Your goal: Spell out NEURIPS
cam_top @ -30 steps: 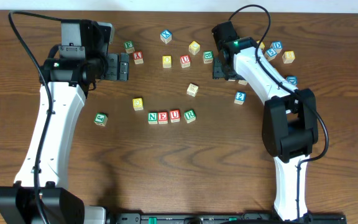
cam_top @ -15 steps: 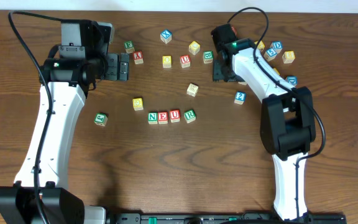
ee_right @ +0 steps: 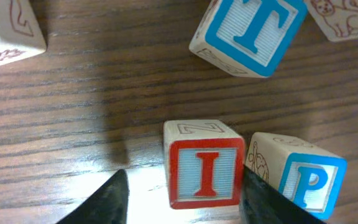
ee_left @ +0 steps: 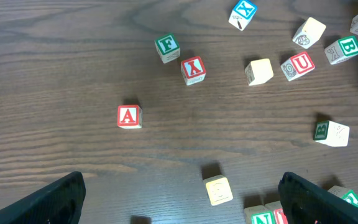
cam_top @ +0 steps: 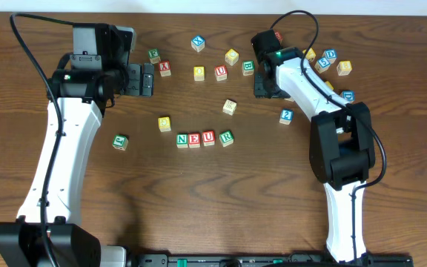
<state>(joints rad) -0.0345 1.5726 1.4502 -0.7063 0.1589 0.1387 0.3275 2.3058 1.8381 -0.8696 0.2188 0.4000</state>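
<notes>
Where the spelled row lies: toward the near middle of the bench [cam_top: 199,193], four cubes sit side by side: N cube [cam_top: 182,139], E cube [cam_top: 194,139], U cube [cam_top: 208,138], R cube [cam_top: 226,137], the R turned slightly.
Just beyond the row: a yellow-faced cube [cam_top: 164,123] sits apart from it, toward the left arm's side.
Left tool [ee_left: 182,205]: released, with its fingers spread wide over bare wood, holding nothing. An A cube [ee_left: 128,116] lies ahead of it.
Right tool [ee_right: 184,186]: farther back and low over the bench. It is not clenched; its fingers straddle the I cube, with a gap showing on one side.
I cube [ee_right: 205,165]: red letter, resting on the bench between those fingers.
P cube [ee_right: 303,180]: blue letter, tilted, just beside the I cube.
Farthest: a T cube [ee_right: 250,31], blue letter.
</notes>
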